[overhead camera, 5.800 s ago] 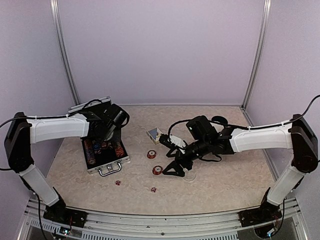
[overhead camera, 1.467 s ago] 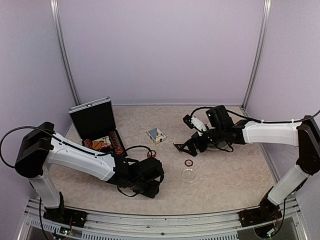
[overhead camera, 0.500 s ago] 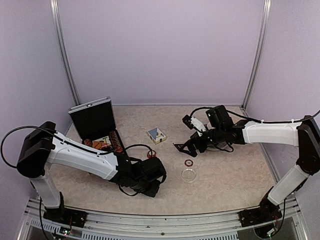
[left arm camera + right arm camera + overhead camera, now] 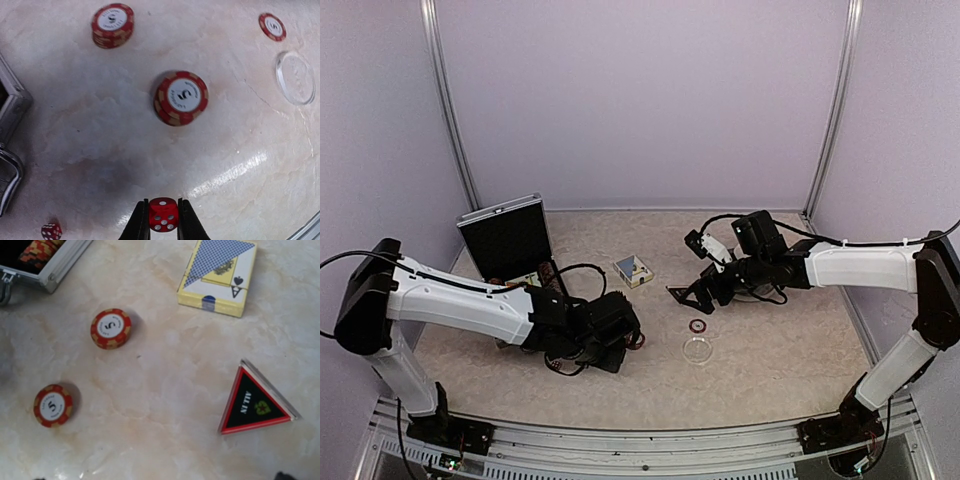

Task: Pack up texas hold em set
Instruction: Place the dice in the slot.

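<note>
A small red die (image 4: 163, 214) is pinched between the fingers of my left gripper (image 4: 163, 220), just above the table. Another die (image 4: 51, 231) lies to its left. Ahead of it sit two red-and-white chip stacks (image 4: 181, 97) (image 4: 112, 25), a single chip (image 4: 272, 26) and the clear disc (image 4: 296, 77). The open silver briefcase (image 4: 503, 213) stands at the back left, holding chips. My right gripper (image 4: 698, 293) hovers wide open and empty over the black triangular marker (image 4: 255, 407), near the card box (image 4: 217, 276).
The briefcase's corner (image 4: 55, 265) and handle (image 4: 7, 175) lie close to the left gripper's side. The left arm (image 4: 470, 305) stretches low across the front left of the table. Purple walls enclose the table on three sides.
The left gripper has shut on the die and moved a little back and left, towards the briefcase. The right arm has not moved.
</note>
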Controlling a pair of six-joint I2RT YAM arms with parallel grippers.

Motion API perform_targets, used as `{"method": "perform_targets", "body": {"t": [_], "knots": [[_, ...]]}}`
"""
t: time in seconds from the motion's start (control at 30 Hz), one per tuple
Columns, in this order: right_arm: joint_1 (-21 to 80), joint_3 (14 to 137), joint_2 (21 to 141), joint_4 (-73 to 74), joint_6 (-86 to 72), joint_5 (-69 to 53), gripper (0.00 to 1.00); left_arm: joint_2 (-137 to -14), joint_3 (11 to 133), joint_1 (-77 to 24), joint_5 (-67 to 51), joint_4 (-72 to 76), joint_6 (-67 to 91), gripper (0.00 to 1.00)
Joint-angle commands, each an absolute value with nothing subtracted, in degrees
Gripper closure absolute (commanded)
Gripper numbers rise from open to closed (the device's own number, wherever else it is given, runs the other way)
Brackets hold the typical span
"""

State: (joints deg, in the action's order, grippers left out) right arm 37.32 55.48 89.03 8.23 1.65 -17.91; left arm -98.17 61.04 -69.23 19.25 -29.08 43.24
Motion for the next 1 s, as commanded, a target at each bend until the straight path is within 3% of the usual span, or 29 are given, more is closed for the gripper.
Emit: {"method": "perform_targets", "body": {"t": [0.0,0.4,0.97], "knots": [[37.09,54.88,88.52,7.20,2.02,-18.31,0.01,-92.46,58.42,-65.37,25.51,-30.84,44.85,0.89],[37.09,54.68,88.63,6.29,2.20,-20.09,0.01,-81.30,46.05,-51.47,34.22,-21.73,47.45,0.89],[37.06,53.08,86.28,4.53,1.59,-23.34,0.01,-85.08,44.07,-40.05,36.57,-12.90,44.71,0.88]]}}
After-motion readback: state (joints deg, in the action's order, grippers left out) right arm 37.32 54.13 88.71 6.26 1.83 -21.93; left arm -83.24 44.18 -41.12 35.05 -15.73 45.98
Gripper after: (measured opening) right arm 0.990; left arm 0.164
